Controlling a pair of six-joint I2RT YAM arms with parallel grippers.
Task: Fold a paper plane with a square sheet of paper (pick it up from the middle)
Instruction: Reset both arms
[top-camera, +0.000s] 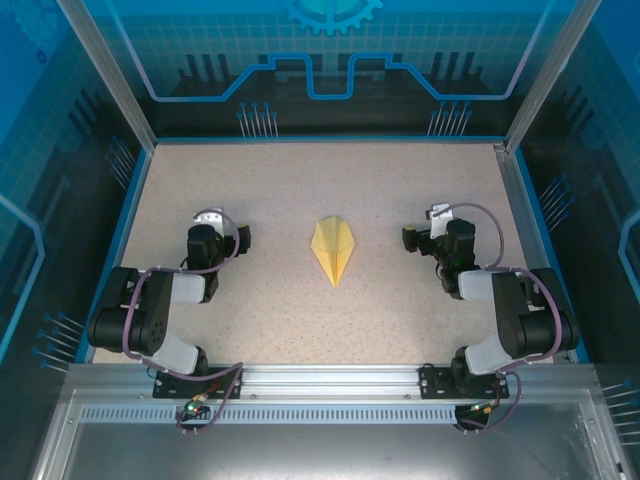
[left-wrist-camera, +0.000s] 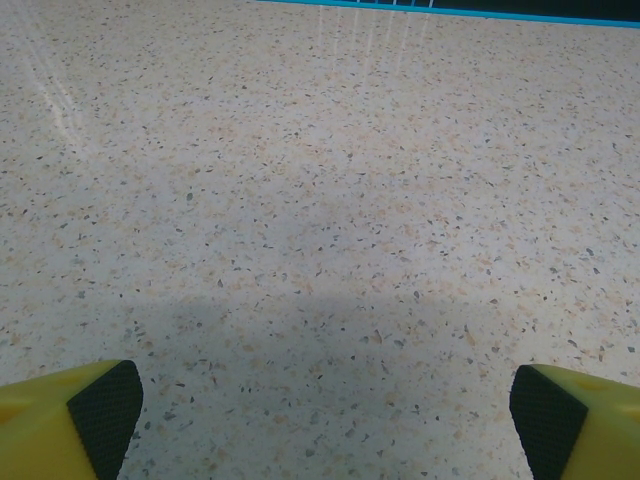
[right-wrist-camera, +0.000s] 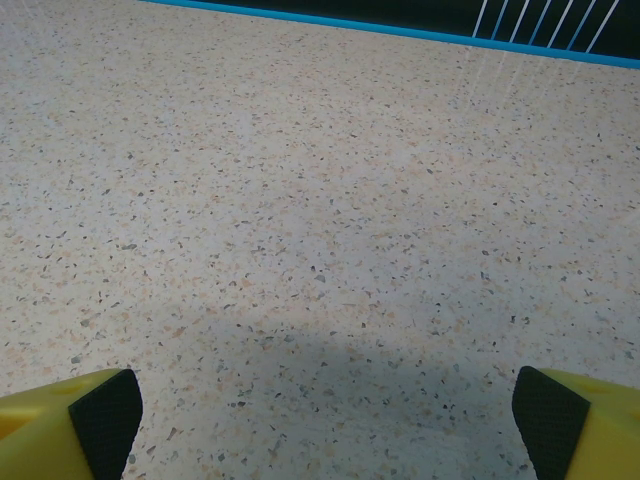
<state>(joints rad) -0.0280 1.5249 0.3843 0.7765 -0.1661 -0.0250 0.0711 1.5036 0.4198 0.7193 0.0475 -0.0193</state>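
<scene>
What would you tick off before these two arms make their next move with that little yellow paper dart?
1. Pale-yellow folded paper plane lies mid-table, sharp tip toward the arm bases: ok.
2. Left end effector open, nothing between its fingers: ok.
3. Right end effector open, nothing held: ok.
4. Both end effectors stand apart from the plane, one on each side: ok.
5. Creases sharp and wings even: cannot tell.

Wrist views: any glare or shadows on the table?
Left wrist: reflection streaks on the table at top left and top centre, soft shadow across the near part. Right wrist: streaks at top right, shadow low centre. Top view: even light, paper plane sharp.
</scene>
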